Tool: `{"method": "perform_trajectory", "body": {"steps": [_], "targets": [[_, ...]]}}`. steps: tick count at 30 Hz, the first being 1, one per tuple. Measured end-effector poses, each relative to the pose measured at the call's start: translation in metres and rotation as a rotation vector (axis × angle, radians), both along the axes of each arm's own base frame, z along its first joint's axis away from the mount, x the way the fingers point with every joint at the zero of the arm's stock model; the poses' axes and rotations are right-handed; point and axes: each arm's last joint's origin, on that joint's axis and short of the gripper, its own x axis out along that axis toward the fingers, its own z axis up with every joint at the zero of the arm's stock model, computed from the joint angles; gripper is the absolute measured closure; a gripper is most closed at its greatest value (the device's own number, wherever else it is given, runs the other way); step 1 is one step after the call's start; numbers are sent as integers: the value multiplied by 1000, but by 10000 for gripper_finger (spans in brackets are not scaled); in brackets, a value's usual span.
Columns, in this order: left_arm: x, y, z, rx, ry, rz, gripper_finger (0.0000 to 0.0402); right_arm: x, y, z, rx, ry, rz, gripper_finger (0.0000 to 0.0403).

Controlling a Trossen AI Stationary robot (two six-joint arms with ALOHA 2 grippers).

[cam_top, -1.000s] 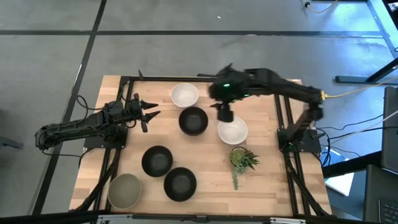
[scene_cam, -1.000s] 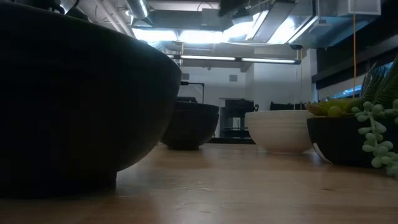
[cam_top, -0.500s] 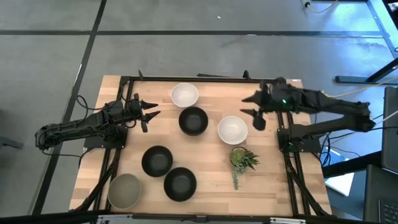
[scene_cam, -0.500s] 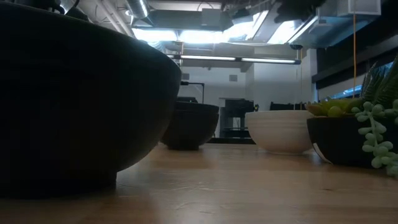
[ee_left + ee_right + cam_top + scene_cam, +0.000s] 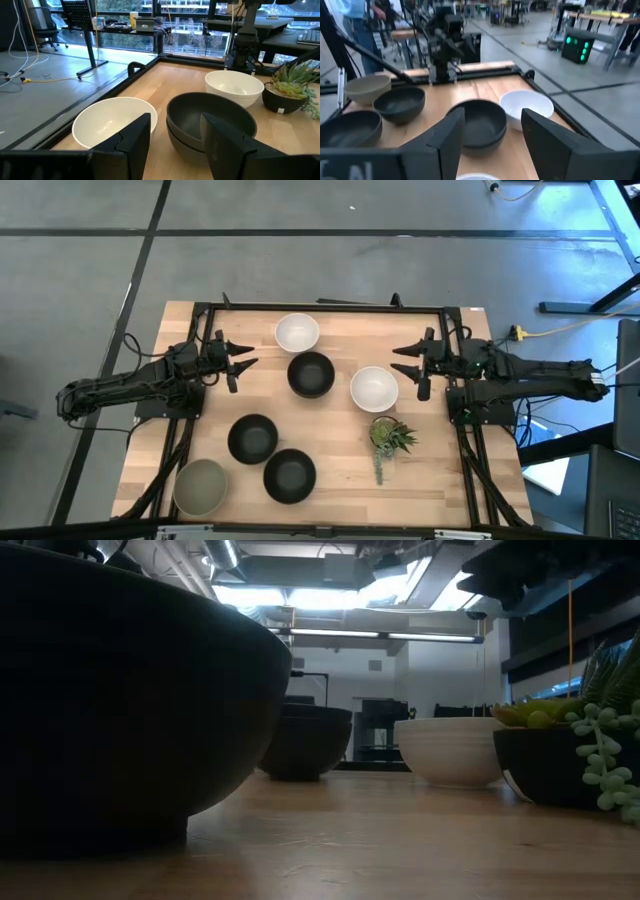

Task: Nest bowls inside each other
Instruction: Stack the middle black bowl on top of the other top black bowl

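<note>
Seven bowls stand on their bases on the wooden table. In the high view one white bowl (image 5: 297, 333) is at the far side. Two nested black bowls sit mid-table, with a second white bowl (image 5: 374, 389) to their right. Two more black bowls (image 5: 252, 439) (image 5: 290, 475) and a grey-beige bowl (image 5: 201, 487) are at the near left. My left gripper (image 5: 240, 363) is open, level, left of the mid-table black bowls (image 5: 215, 120). My right gripper (image 5: 408, 360) is open, level, right of the second white bowl, facing the black bowls (image 5: 477, 122).
A small potted green plant (image 5: 390, 435) with a trailing sprig stands near the right, just nearer than the second white bowl. Black frame rails (image 5: 330, 306) run round the table's far, left and right edges. Bare wood lies between the bowls and along the table's right part.
My right arm has swung back from above the gap between the mid-table black bowls and the right-hand white bowl toward the table's right edge, and now is held stretched out there, well above the table. No bowl has moved.
</note>
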Motion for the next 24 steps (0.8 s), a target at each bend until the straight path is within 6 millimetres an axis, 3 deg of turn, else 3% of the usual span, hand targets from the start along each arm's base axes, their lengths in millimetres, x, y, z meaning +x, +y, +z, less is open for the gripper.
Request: {"method": "perform_trajectory", "body": {"steps": [9,15,24], "targets": [[0,0,0,-24,-7,4,235,0,-3,4,-18,-46,-111,205],[0,0,0,-33,-12,8,213,-1,-6,4,-22,-48,-201,205],[0,-1,0,-138,-56,-17,204,-1,-6,4,-23,-46,-210,205]]}}
